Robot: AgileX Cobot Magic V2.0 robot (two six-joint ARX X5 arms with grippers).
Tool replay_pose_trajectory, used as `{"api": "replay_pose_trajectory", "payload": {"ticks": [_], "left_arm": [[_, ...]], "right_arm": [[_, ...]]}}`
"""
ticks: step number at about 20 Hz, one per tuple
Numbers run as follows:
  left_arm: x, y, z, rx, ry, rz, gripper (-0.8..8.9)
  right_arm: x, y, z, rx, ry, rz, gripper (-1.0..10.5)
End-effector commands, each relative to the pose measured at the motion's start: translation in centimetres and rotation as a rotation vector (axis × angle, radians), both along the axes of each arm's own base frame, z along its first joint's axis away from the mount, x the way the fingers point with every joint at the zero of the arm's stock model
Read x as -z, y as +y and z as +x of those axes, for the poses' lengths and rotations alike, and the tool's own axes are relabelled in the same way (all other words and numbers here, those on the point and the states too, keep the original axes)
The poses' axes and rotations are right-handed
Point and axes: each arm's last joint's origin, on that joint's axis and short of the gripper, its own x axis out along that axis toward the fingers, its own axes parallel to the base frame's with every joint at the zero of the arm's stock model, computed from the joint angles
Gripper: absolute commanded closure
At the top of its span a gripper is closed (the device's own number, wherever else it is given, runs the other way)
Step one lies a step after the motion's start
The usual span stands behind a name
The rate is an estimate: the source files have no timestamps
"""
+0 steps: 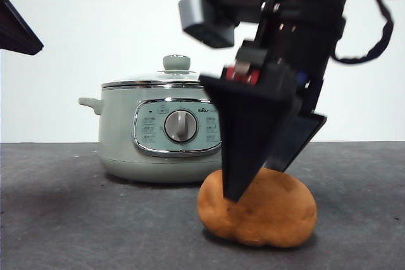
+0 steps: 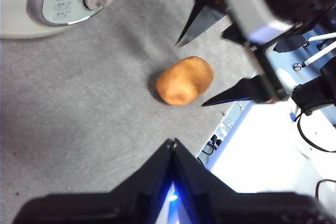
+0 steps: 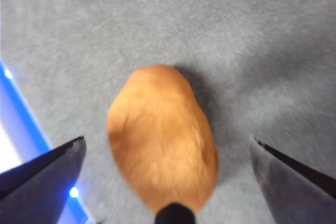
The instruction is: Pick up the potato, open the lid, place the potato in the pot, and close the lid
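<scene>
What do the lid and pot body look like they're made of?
The lid: a bright, mirror-like rim, probably chromed metal; its knob is matte sage green, likely plastic. The dome's material can't be told from this low angle. The pot: smooth satin sage-green shell, painted metal or plastic; chrome-framed panel with a grey dial.

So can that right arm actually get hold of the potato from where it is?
Probably yes. The right gripper is open, one jaw on each side of the potato, which lies alone on the grey table with nothing between them.
</scene>
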Motion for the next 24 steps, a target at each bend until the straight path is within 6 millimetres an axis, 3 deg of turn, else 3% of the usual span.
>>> {"api": "replay_pose_trajectory", "payload": {"ticks": [1, 3, 7, 10, 13, 18, 24], "left_arm": [[0.0, 0.0, 0.0, 0.014, -0.014, 0.002, 8.17], [0.0, 0.0, 0.0, 0.015, -0.015, 0.002, 8.17], [0.0, 0.0, 0.1, 0.002, -0.03, 0.013, 8.18], [-0.2, -0.1, 0.7, -0.043, -0.037, 0.029, 8.18], [-1.3, -0.6, 2.0, -0.023, -0.026, 0.043, 8.18], [-4.4, -2.4, 6.6, 0.043, -0.022, 0.142, 8.18], [-8.6, -4.6, 14.1, 0.002, -0.099, 0.205, 8.17]], "right_arm": [[1.1, 0.4, 0.3, -0.007, 0.014, -0.023, 3.8], [1.7, 0.5, 0.4, 0.008, 0.032, -0.042, 4.7], [1.9, 0.6, 0.4, 0.012, 0.057, -0.032, 9.7], [1.9, 0.6, 0.4, 0.056, 0.077, -0.023, 9.6], [0.4, 0.3, 0.1, 0.113, 0.074, 0.003, 9.6], [-5.2, -0.9, -0.9, 0.123, 0.066, -0.01, 9.6], [-12.3, -2.8, -2.6, 0.22, 0.053, 0.038, 9.6]]}}
